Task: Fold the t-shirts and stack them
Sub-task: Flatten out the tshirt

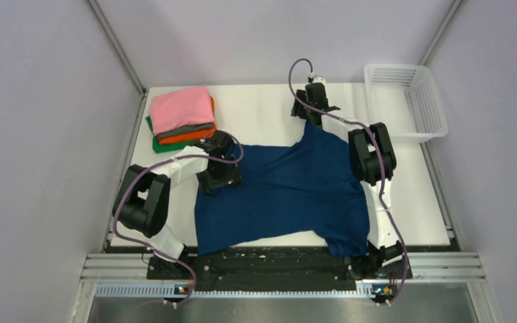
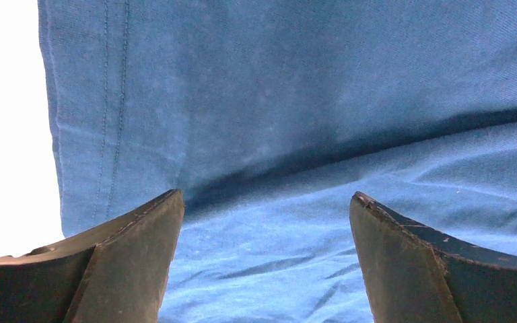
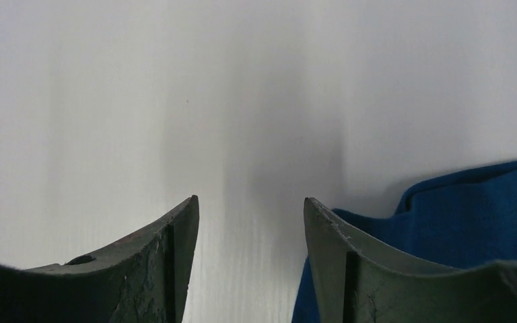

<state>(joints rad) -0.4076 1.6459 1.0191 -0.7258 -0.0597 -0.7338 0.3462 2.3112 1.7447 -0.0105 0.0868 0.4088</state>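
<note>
White worktop (image 1: 262,111) between pale walls carries a navy blue cotton t-shirt (image 1: 283,195), spread flat in the middle, with one corner drawn to a point toward the far side. The right gripper (image 1: 316,94) hangs just beyond that point. In its wrist view the jaws stand partly apart over bare worktop, and the cloth lies off to one side of them, not between. To take that corner, I judge they must shift sideways onto it. The left gripper (image 1: 217,171) hovers with jaws wide open and empty, directly above the shirt's left hem, so it is nearer to cloth. A folded stack of shirts, pink on top (image 1: 182,114), sits far left, apart.
</note>
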